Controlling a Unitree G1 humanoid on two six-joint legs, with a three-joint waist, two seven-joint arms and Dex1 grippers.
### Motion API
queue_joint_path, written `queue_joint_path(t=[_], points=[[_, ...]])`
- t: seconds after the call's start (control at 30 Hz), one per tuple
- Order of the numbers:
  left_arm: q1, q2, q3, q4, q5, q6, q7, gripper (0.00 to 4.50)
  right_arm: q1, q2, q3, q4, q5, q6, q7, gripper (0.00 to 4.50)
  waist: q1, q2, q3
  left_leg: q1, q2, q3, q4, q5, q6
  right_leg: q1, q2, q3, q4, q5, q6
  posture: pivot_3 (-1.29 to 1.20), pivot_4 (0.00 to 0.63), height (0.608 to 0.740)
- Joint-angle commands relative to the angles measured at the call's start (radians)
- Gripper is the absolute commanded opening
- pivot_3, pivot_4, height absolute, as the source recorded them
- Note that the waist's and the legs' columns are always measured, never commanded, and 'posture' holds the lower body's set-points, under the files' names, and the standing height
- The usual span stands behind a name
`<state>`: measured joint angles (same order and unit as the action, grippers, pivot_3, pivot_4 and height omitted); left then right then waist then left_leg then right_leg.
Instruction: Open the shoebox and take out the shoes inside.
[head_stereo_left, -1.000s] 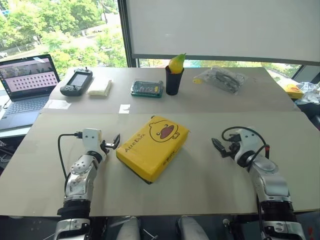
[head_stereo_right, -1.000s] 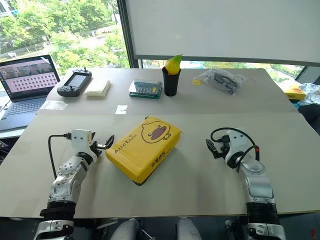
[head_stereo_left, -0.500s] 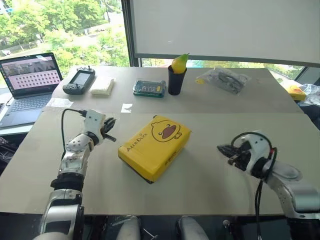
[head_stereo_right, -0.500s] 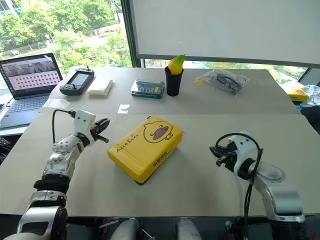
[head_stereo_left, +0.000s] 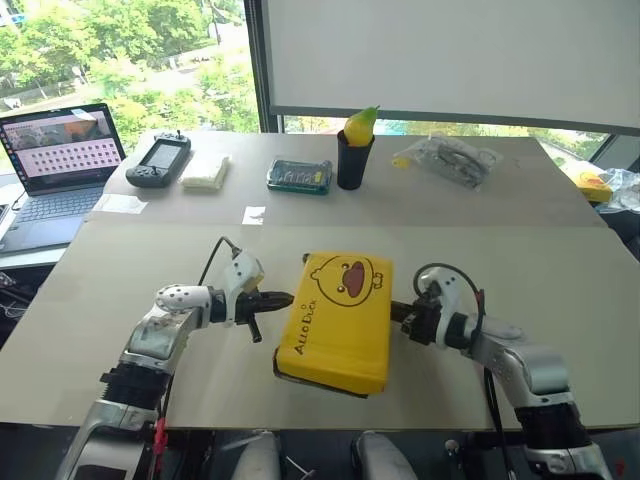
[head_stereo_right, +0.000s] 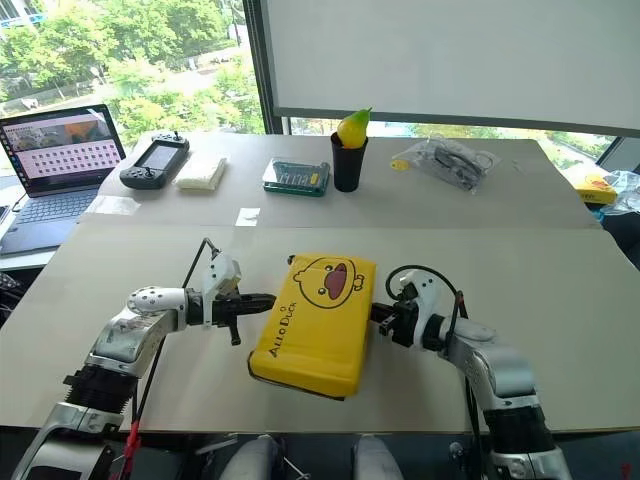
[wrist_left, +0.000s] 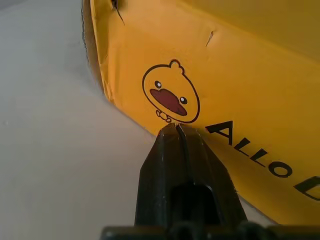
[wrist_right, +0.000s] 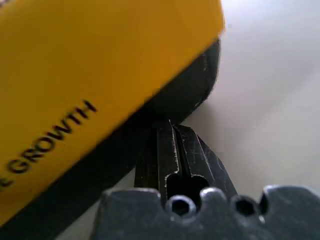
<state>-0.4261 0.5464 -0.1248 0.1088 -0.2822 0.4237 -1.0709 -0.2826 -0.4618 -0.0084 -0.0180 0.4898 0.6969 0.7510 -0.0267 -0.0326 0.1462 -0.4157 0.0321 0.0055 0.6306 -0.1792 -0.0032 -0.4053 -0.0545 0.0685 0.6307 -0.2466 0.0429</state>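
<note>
On the near half of the desk (head_stereo_left: 120, 260), midway between the two arms: the shoebox (head_stereo_left: 335, 320), lid still down, yellow top with duck face and dark lettering upward, long axis running near to far, near end looking slightly raised off the surface. To its left, the left gripper (head_stereo_left: 274, 300), fingers (wrist_left: 175, 150) pressed together with nothing between them, tips right at the yellow left side of the box, just below a small printed duck there. To its right, the right gripper (head_stereo_left: 398, 314), fingers (wrist_right: 172, 147) likewise together and empty, tips at the black lower edge of the box's right side; actual contact hard to confirm on either side. No shoes in sight with the lid closed. Along the far part of the desk, well apart from the box: an open laptop (head_stereo_left: 55, 165) at far left, then a grey handheld controller (head_stereo_left: 158, 162), a pale folded cloth (head_stereo_left: 204, 172), a green-edged case (head_stereo_left: 299, 176), a black cup (head_stereo_left: 350, 160) with a yellow-green fruit-like thing on top, and a clear plastic bag (head_stereo_left: 443, 158) farther right. Between case and box, a small white slip of paper (head_stereo_left: 253, 215).
</note>
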Motion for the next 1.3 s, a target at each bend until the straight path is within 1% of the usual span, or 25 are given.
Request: queue_joint_path(t=[0.03,0.17,0.27,0.37,0.5,0.6,0.67,0.8,0.87,0.93,1.03,1.1,1.17,1.2,1.23,1.27,1.3], points=[[-0.032,-0.043,-0.001,-0.064,-0.032,0.033,0.027,0.0,-0.106,0.006,-0.003,0.158,-0.053,-0.118,0.034,0.08,0.0,0.0,0.0,0.0,0.0,0.0,0.0,0.0,0.0,0.0,0.0,0.0,0.0,0.0,0.0,0.0,0.15,0.732],[-0.036,-0.085,-0.025,-0.066,-0.018,0.038,0.042,0.0,-0.226,0.001,-0.025,0.352,-0.114,-0.244,0.04,0.08,0.0,0.0,0.0,0.0,0.0,0.0,0.001,0.0,0.0,0.0,0.0,0.0,0.0,0.001,0.0,0.0,0.15,0.732],[-0.058,-0.118,-0.048,-0.027,0.012,0.018,0.058,0.0,-0.331,0.014,-0.032,0.518,-0.154,-0.343,0.043,0.08,0.0,0.0,0.0,0.0,0.0,0.0,0.0,0.0,0.0,0.0,0.0,0.0,0.0,0.004,-0.005,0.0,0.15,0.732],[-0.085,-0.131,-0.064,0.026,0.048,-0.024,0.072,0.0,-0.432,0.041,-0.029,0.668,-0.189,-0.431,0.039,0.08,-0.003,0.0,0.0,0.0,0.0,0.0,0.0,0.0,0.0,0.0,0.0,0.0,0.0,0.004,-0.006,0.0,0.15,0.732],[-0.119,-0.144,-0.056,0.087,0.074,-0.063,0.094,0.0,-0.499,0.065,-0.026,0.778,-0.227,-0.504,0.056,0.08,-0.012,0.0,0.0,0.0,0.0,0.0,0.0,0.0,0.0,0.0,0.0,0.0,0.001,0.004,-0.006,0.0,0.15,0.732],[-0.131,-0.141,-0.047,0.116,0.092,-0.079,0.107,0.0,-0.497,0.053,-0.027,0.796,-0.249,-0.531,0.066,0.08,-0.015,0.0,0.0,0.0,0.0,0.0,0.0,0.0,0.0,0.0,0.0,0.0,0.001,0.004,-0.006,0.0,0.15,0.732],[-0.125,-0.129,-0.043,0.113,0.093,-0.079,0.101,0.0,-0.479,0.03,-0.037,0.786,-0.255,-0.527,0.071,0.08,-0.016,0.0,0.0,0.0,0.0,0.0,-0.001,0.0,0.0,0.0,0.0,0.0,0.001,0.004,-0.006,0.0,0.15,0.732],[-0.107,-0.062,0.009,0.073,0.07,-0.066,0.077,0.0,-0.397,-0.09,-0.047,0.722,-0.284,-0.502,0.109,0.08,-0.011,0.0,0.0,0.0,-0.001,-0.001,-0.001,0.0,0.0,0.0,0.0,0.0,0.001,0.005,-0.006,0.0,0.15,0.732],[-0.106,-0.006,0.058,0.021,0.021,-0.024,0.046,0.0,-0.334,-0.172,-0.061,0.653,-0.265,-0.476,0.189,0.08,-0.011,0.001,0.001,-0.001,-0.001,-0.001,-0.001,0.0,0.0,-0.001,0.0,0.0,0.001,0.004,-0.006,0.0,0.15,0.732],[-0.108,0.048,0.099,-0.043,-0.035,0.036,0.007,0.0,-0.253,-0.244,-0.064,0.523,-0.206,-0.407,0.311,0.08,-0.011,0.001,0.002,-0.002,-0.001,-0.001,-0.001,0.0,0.0,-0.001,0.0,0.0,0.001,0.004,-0.006,0.0,0.15,0.732],[-0.118,0.123,0.136,-0.126,-0.104,0.125,-0.037,0.0,-0.166,-0.315,-0.056,0.367,-0.156,-0.321,0.407,0.08,-0.017,0.002,0.002,-0.002,0.0,-0.001,-0.001,0.0,0.0,-0.001,0.0,0.0,0.0,0.004,-0.006,0.0,0.15,0.732],[-0.123,0.168,0.153,-0.17,-0.136,0.171,-0.059,0.0,-0.132,-0.335,-0.061,0.281,-0.102,-0.236,0.449,0.08,-0.024,0.001,0.003,0.0,0.0,0.0,-0.001,0.0,0.0,-0.001,0.0,0.001,0.001,0.004,-0.006,0.0,0.15,0.732],[-0.133,0.224,0.171,-0.222,-0.187,0.246,-0.093,0.5,-0.102,-0.348,-0.051,0.184,-0.057,-0.157,0.482,0.0,-0.029,0.001,0.003,0.001,0.0,0.0,0.0,0.0,0.0,0.0,0.001,0.001,0.002,0.0,0.001,0.0,0.15,0.732],[-0.143,0.263,0.176,-0.256,-0.217,0.289,-0.119,0.73,-0.101,-0.345,-0.042,0.138,-0.03,-0.107,0.488,0.0,-0.029,0.001,0.003,0.002,0.0,0.0,0.0,0.0,0.0,0.0,0.001,0.001,0.002,0.0,0.001,0.0,0.15,0.732],[-0.149,0.29,0.179,-0.28,-0.239,0.317,-0.135,1.09,-0.101,-0.343,-0.038,0.105,-0.012,-0.07,0.49,0.0,-0.031,0.001,0.005,0.002,0.001,0.0,0.0,0.0,0.0,0.0,0.002,0.001,0.003,0.0,0.001,0.0,0.15,0.732],[-0.152,0.305,0.179,-0.293,-0.252,0.332,-0.142,1.34,-0.102,-0.34,-0.036,0.088,-0.002,-0.047,0.488,0.0,-0.032,0.001,0.006,0.002,0.002,0.0,0.0,0.0,0.0,0.0,0.002,0.001,0.004,0.0,0.001,0.0,0.15,0.732],[-0.157,0.326,0.177,-0.309,-0.263,0.35,-0.147,1.76,-0.112,-0.327,-0.035,0.077,0.007,-0.028,0.479,0.0,-0.028,0.001,0.006,0.002,0.002,-0.001,0.0,0.0,0.0,0.0,0.002,0.001,0.004,-0.001,0.001,0.0,0.15,0.732]])
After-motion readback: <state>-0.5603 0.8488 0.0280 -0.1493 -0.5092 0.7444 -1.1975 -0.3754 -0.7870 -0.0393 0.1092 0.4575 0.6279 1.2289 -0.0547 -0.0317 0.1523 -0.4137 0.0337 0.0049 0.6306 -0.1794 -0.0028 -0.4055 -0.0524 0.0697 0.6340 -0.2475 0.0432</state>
